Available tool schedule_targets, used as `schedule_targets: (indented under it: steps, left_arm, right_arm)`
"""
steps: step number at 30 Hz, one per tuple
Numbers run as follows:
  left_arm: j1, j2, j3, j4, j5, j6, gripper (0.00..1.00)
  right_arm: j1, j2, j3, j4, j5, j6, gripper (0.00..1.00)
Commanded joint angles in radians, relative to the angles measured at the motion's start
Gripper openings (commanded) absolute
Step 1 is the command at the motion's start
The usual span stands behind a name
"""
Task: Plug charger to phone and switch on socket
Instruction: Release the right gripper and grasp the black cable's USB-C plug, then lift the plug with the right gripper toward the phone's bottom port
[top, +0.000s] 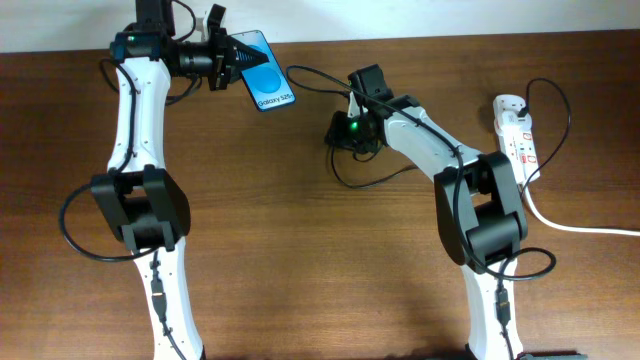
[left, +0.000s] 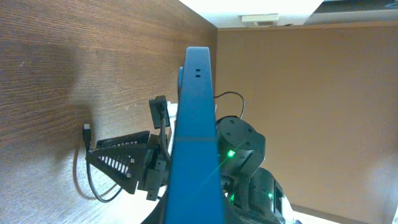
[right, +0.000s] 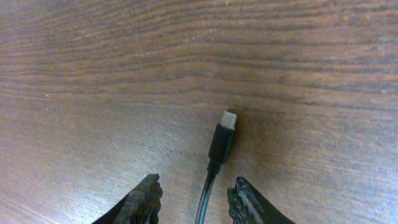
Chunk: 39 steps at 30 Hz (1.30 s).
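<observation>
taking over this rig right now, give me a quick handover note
Left gripper: shut on the phone, held above the table.
Right gripper: open, fingers either side of the charger just behind its plug tip, which lies on the table; not clamped yet.
Socket: on the table's right side, neither gripper touching it.
Done: phone picked up.
Left: grip the plug, push it into the phone, switch on the socket.

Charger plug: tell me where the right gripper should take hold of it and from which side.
Grip the black moulded body of the charger plug, just behind its silver tip, coming straight down from above. It lies flat on the table, with its cable running back between the fingers of the right gripper. That should leave the tip free for the phone.
</observation>
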Motion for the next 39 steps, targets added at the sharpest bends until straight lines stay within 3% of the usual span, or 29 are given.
schedule_targets:
  steps: [1, 15, 18, 20, 23, 26, 34, 39]
  left_arm:
    - [0.002, 0.002, 0.004, -0.005, 0.023, -0.01, 0.0]
    - [0.002, 0.002, 0.004, -0.009, 0.024, -0.01, 0.0]
    - [0.002, 0.002, 0.004, -0.012, 0.024, -0.01, 0.0]
    - [0.002, 0.002, 0.004, -0.015, 0.024, -0.01, 0.0]
    - [0.002, 0.002, 0.004, -0.019, 0.034, -0.01, 0.0]
    - [0.002, 0.002, 0.004, -0.022, 0.043, -0.01, 0.0]
    - [-0.001, 0.002, 0.004, -0.022, 0.069, -0.009, 0.0]
    - [-0.021, 0.002, 0.004, 0.01, 0.16, 0.018, 0.0]
  right_arm:
    - [0.006, 0.021, 0.015, 0.018, -0.005, 0.013, 0.39]
    - [0.034, 0.093, 0.015, 0.007, -0.012, 0.032, 0.34]
    - [0.034, 0.095, 0.015, 0.006, -0.012, 0.032, 0.26]
    - [0.033, 0.095, 0.015, 0.001, -0.012, 0.031, 0.04]
    - [0.026, 0.08, 0.015, -0.033, -0.019, 0.018, 0.04]
    - [0.01, 0.013, 0.015, -0.051, -0.068, -0.092, 0.04]
    - [-0.093, -0.259, 0.015, -0.167, -0.241, -0.215, 0.04]
    - [-0.125, -0.431, 0.015, -0.238, -0.316, -0.253, 0.04]
